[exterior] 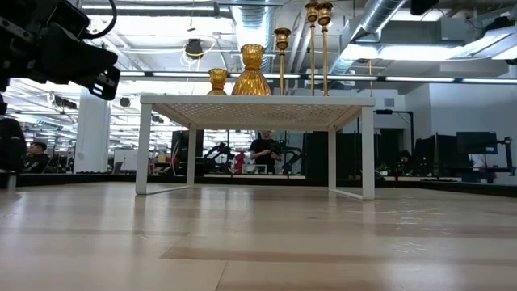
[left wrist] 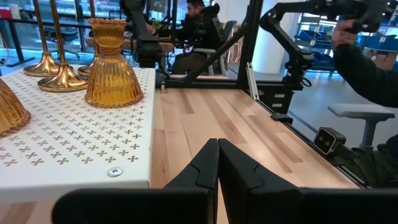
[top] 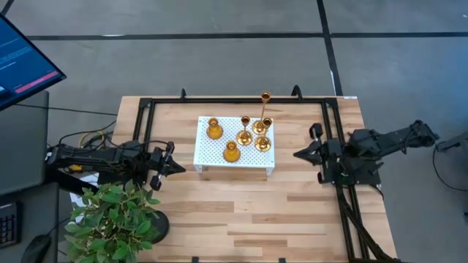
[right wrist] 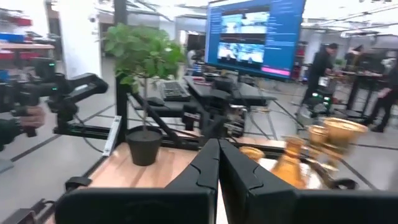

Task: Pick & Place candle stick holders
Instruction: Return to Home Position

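Observation:
Several shiny gold candle stick holders stand by their round bases on a white perforated tray (top: pixel 219 155) at the table's middle. Two are squat and ribbed (top: pixel 213 130) (top: pixel 231 152); the thin-stemmed ones (top: pixel 260 128) stand at the tray's right part. The low view shows them on the tray's top (exterior: pixel 252 71). My left gripper (top: pixel 180 168) is shut and empty, left of the tray; its wrist view shows a squat holder (left wrist: pixel 112 65) close by. My right gripper (top: pixel 297 154) is shut and empty, right of the tray; its wrist view shows the holders (right wrist: pixel 341 134) blurred.
A potted green plant (top: pixel 113 219) stands at the table's near left corner, beside my left arm. A black frame (top: pixel 234 100) runs along the far edge and both sides of the table. Bare wood lies in front of the tray (top: pixel 241 212). People show in the room beyond.

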You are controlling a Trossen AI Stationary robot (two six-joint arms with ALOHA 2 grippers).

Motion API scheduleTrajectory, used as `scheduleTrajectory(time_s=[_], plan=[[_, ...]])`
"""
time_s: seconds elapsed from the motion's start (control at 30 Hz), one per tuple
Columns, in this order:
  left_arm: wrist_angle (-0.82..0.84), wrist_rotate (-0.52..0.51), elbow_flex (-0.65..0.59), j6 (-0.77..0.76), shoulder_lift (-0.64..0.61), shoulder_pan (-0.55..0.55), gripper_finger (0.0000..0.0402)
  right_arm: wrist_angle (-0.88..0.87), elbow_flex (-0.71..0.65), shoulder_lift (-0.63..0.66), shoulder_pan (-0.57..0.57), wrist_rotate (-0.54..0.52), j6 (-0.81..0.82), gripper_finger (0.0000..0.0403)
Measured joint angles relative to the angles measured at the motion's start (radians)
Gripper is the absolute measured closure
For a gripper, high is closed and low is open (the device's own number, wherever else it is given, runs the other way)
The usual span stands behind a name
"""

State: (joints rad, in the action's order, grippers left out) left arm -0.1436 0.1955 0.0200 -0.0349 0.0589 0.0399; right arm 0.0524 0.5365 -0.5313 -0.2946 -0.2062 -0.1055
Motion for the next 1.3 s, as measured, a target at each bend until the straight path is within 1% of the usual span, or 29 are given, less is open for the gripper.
scheduleTrajectory(time_s=[0.2,0.43,0.5,0.57,0.7,0.8,0.9,0.97,1.07,1.3], plan=[[0.000,0.000,0.000,0.000,0.000,0.000,0.0394,-0.144,0.000,0.175,0.051,0.000,0.048,0.0403],[0.000,0.000,0.000,0.000,0.000,0.000,0.0394,-0.252,0.001,0.366,0.053,0.005,0.070,0.0403],[0.000,0.000,0.000,0.000,0.000,0.000,0.0394,-0.281,-0.002,0.406,0.053,0.028,0.072,0.0403],[0.000,0.000,0.000,0.001,0.000,0.000,0.0394,-0.281,-0.024,0.443,0.053,0.053,0.072,0.0403],[0.000,0.000,0.000,0.004,0.000,0.000,0.0394,-0.273,-0.104,0.528,0.053,0.051,0.070,0.0403],[0.000,0.000,0.001,0.004,0.000,0.000,0.0394,-0.233,-0.176,0.526,0.053,0.052,0.069,0.0403],[0.000,0.000,0.001,0.004,0.001,0.000,0.0394,-0.136,-0.237,0.515,0.053,0.050,0.057,0.0403],[0.000,0.000,0.001,0.009,0.002,0.000,0.0394,-0.118,-0.295,0.522,0.053,0.052,0.054,0.0403],[0.000,0.000,0.001,0.012,0.004,0.000,0.0394,-0.023,-0.357,0.527,0.053,0.051,0.054,0.0403],[0.000,0.000,0.001,0.037,0.008,0.000,0.0394,0.018,-0.482,0.528,0.053,0.050,0.069,0.0403]])
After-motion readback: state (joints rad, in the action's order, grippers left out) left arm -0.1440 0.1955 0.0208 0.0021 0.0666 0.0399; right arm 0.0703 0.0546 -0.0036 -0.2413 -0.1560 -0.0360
